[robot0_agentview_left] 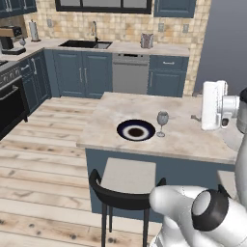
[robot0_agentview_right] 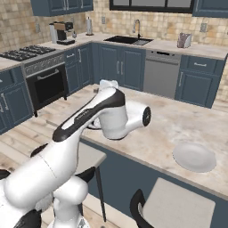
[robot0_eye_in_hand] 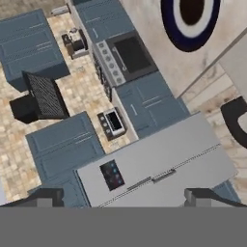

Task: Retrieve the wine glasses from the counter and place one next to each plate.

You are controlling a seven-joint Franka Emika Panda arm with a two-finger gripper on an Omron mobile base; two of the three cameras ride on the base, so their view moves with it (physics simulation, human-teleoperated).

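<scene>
the island top (robot0_agentview_left: pixel 193 140) carries a dark plate (robot0_agentview_left: pixel 136 130) with a white ring and dark centre, lying flat toward its near left part. one wine glass (robot0_agentview_left: pixel 162 123) stands upright just to the right of that plate, foot on the stone, apart from the rim. in the right base view a pale plate (robot0_agentview_right: pixel 194 156) lies flat near the island's near edge, well to the right of the arm (robot0_agentview_right: pixel 89 118), with bare stone around it.

the arm's white links cross the near side of both base views; its forearm hangs over the island's left part in the right base view and hides what lies behind it. in the left base view the white hand section sits above the island's right end.

the gripper (robot0_eye_in_hand: pixel 123 195) shows its two dark tips at the bottom of the hand view, set far apart, so the jaws stand wide open with nothing between them. that view is rolled and looks across the room at blue cabinets, a stove (robot0_eye_in_hand: pixel 120 58) and the steel fridge (robot0_eye_in_hand: pixel 154 169), with the dark plate at its top edge.

the far counter (robot0_agentview_left: pixel 120 47) holds the sink (robot0_agentview_left: pixel 86 44), and a coffee machine (robot0_agentview_left: pixel 12 38) stands at its left end. two stools (robot0_agentview_left: pixel 126 185) stand at the island's near side.
</scene>
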